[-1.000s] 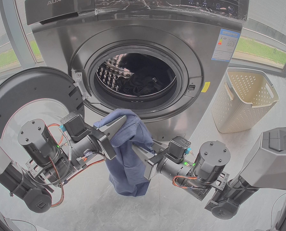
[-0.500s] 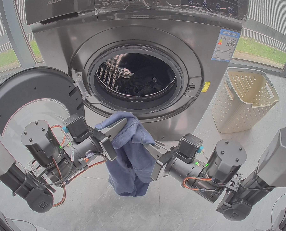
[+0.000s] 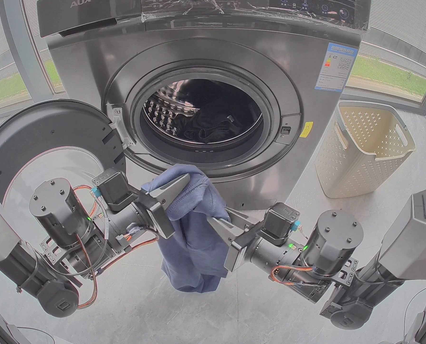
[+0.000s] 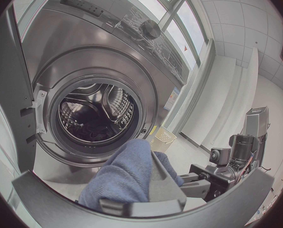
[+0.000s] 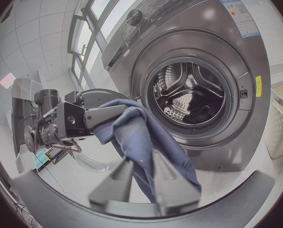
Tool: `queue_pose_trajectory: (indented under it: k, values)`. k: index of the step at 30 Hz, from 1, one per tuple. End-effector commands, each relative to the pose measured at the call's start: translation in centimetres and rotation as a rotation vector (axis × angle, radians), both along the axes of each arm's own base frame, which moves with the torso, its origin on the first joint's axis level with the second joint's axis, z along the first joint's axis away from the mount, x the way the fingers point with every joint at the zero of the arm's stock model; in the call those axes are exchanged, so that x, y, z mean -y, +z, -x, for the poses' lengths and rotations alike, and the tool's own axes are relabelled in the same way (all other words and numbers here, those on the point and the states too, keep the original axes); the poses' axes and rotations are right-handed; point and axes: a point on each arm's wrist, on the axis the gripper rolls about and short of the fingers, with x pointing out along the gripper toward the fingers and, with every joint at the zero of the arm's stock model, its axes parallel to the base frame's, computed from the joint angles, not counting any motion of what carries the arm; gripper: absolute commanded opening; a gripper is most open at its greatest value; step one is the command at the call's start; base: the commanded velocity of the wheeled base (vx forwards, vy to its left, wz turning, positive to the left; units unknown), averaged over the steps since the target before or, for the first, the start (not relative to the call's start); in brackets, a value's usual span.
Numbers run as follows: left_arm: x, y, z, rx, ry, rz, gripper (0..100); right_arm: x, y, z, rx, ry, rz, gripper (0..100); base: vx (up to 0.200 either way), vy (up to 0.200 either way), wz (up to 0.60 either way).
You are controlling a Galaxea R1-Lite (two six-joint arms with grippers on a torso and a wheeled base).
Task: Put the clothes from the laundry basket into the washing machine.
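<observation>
One blue garment (image 3: pixel 191 235) hangs between my two grippers at the lower middle of the frame. Its long axis runs straight down toward the floor, and its bunched top is level with the bottom lip of the drum opening. My left gripper (image 3: pixel 182 182) is clamped on that top fold. My right gripper (image 3: pixel 217 217) is set narrow, its fingers apart around the edge of the cloth on the lower right side.

From both grippers the opening lies up and beyond, toward the middle of the frame. The left gripper is the nearer of the two. I judge that the hanging tail will have to rise over the lip before the cloth can go in.

Dark clothes (image 3: pixel 213 123) already lie low in the drum of the washing machine (image 3: pixel 289 72). Its door (image 3: pixel 46 139) is swung open at the left, and the laundry basket (image 3: pixel 337 168) stands on the floor at the right, well apart from me.

Lettering sits at the machine's upper left and a blue-and-white label at its upper right. A small yellow sticker is beside the latch.
</observation>
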Motion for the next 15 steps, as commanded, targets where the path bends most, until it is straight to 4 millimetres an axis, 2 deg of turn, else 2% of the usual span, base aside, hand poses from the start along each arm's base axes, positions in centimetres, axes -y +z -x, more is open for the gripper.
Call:
queue_pose_trajectory:
  k: [1,11,12,15]
  values:
    - [-0.1,0.5,0.3,0.014,-0.004,0.011,0,-0.8,-0.9,-0.8,-0.004,-0.003,0.012,100,0.0,0.0,0.0]
    - [-0.1,0.8,0.3,0.024,-0.005,0.021,0,-1.8,-1.6,-2.1,0.01,-0.012,0.012,100,0.0,0.0,0.0]
    - [-0.1,0.8,0.3,0.022,-0.006,0.02,0,-1.9,-1.5,-2.1,0.012,-0.01,0.01,0,0.0,0.0,0.0]
    - [-0.1,0.8,0.3,0.022,-0.003,0.02,0,-2.1,-1.0,-2.0,0.026,-0.004,-0.007,0,0.0,0.0,0.0]
